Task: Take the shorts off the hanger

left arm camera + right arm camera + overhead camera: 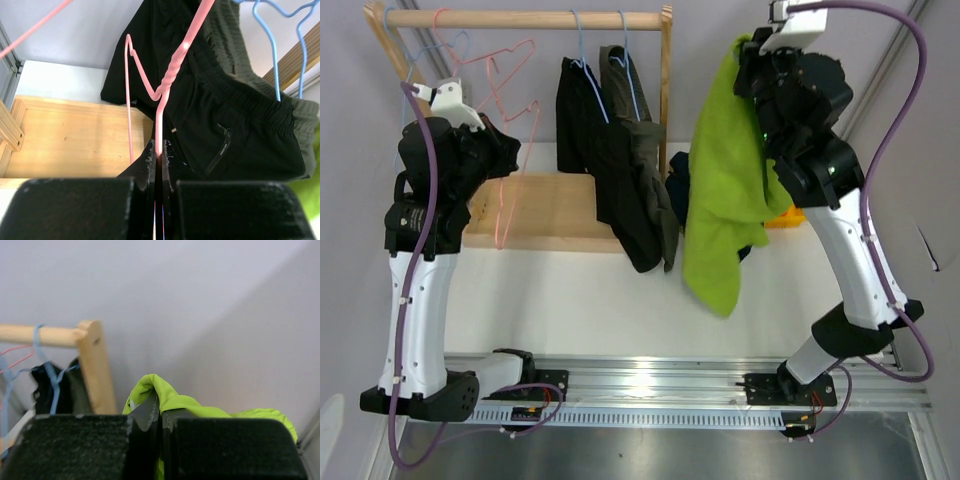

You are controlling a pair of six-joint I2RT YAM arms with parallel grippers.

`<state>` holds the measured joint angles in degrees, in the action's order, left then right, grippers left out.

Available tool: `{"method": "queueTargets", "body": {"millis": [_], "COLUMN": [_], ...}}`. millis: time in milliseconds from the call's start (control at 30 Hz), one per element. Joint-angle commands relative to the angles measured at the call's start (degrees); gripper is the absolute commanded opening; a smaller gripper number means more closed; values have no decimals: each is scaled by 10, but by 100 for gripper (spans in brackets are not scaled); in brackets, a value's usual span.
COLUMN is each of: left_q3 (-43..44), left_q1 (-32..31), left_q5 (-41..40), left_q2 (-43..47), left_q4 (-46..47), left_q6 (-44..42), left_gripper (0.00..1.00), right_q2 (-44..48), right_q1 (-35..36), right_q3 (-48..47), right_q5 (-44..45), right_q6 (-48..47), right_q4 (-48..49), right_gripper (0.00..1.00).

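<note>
Our right jaws are clamped on the lime green shorts (725, 180), held high just right of the rack (665, 90); our left jaws pinch the bare pink hanger (174, 62) by its wire. We'd best lower the pair onto the counter (570, 300) before releasing, keeping clear of the black shorts (585, 130).

White table (600, 300) carries wooden rack base (555, 210); orange shorts (785, 217), perhaps navy pair (678, 172), lie beside it, half hidden.
</note>
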<state>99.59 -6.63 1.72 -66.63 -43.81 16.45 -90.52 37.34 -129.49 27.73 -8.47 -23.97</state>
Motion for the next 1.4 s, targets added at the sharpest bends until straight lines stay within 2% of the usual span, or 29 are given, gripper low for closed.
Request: {"method": "queueTargets", "body": {"millis": [0, 200, 333, 433, 500, 567, 600, 700, 833, 867, 900, 933, 967, 1167, 1300, 1367], "left_q3": [-2, 3, -2, 0, 1, 8, 18, 40, 69, 73, 82, 90, 111, 211, 324, 353], "left_q1": [-2, -1, -1, -1, -1, -1, -1, -1, -1, -1, -1, -1, -2, -2, -2, -2], "left_q5": [-1, -6, -8, -13, -15, -15, -15, -15, -15, -15, -14, -15, -15, -33, -22, -22], "left_q2": [-4, -15, -18, -24, -28, -36, -46, -61, -77, -80, -83, -88, -96, -139, -204, -238], "left_q4": [40, 45, 48, 52, 57, 57, 55, 44, 41, 41, 38, 36, 35, 5, -20, -25], "left_q6": [-12, -12, -12, -12, -10, -11, -11, -12, -14, -14, -15, -15, -15, -21, -15, -12], "left_gripper": [0, 0, 0, 0, 0, 0, 0, 0, 0, 0, 0, 0, 0, 0, 0, 0], "right_q2": [-29, -62, -90, -99, -86, -79, -81, -104, -154, -160, -162, -161, -150, -82, -1, 46], "right_q1": [-55, -166, -231, -256, -268, -269, -271, -278, -279, -279, -279, -278, -277, -269, -257, -245], "right_q3": [-85, -110, -100, -11, 130, 230, 316, 408, 428, 427, 429, 453, 469, 610, 685, 716], "right_q5": [-37, -78, -119, -136, -153, -173, -194, -223, -258, -271, -293, -305, -314, -319, -301, -281], "right_q6": [-30, -7, 44, 74, 106, 138, 150, 200, 234, 239, 245, 253, 258, 285, 285, 281], "right_q4": [43, 112, 127, 157, 194, 272, 317, 355, 330, 316, 310, 316, 322, 365, 383, 374], "right_gripper": [0, 0, 0, 0, 0, 0, 0, 0, 0, 5, 20, 52, 99, 99, 99, 99]}}
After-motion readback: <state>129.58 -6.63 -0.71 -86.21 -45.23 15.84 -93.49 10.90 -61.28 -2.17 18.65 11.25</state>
